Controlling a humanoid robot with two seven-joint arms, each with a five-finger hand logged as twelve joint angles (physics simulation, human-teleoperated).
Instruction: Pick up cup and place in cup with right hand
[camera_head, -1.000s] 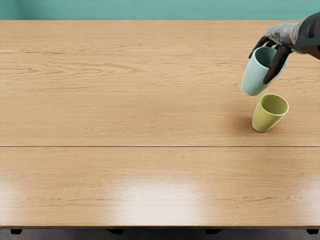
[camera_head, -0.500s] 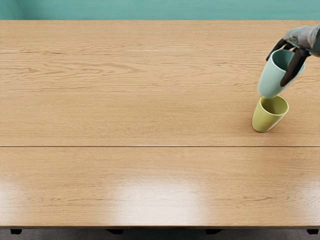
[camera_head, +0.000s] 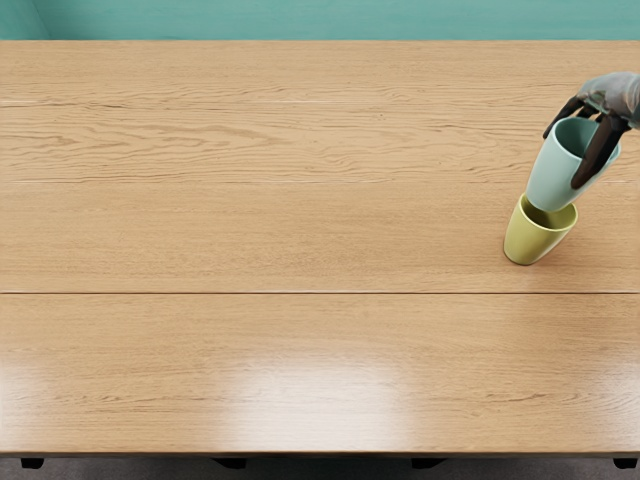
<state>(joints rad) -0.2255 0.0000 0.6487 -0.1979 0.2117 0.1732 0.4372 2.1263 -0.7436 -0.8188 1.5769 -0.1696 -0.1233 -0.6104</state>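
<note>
No readable text, labels, brands, numbers or signs on either cup (camera_head: 557, 178) (camera_head: 532, 240) or table (camera_head: 250, 240).No readable text, label, brand, number or sign anywhere: light-blue cup (camera_head: 553, 178), yellow-green cup (camera_head: 530, 240), table (camera_head: 250, 240).

Table (camera_head: 250, 240): pale wood, long seam, whitish shine toward the near edge
Wall (camera_head: 320, 20): teal, past the far edge
Floor (camera_head: 330, 470): dark strip beyond the near edge

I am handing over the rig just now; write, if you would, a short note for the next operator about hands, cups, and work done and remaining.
Right hand: closed on the pale blue cup.
Left hand: out of view.
Yellow-green cup: on the table, under the blue one.
Done: blue cup lifted.
Left: seat it inside, then release. Whether its base has entered, I cannot tell.
</note>
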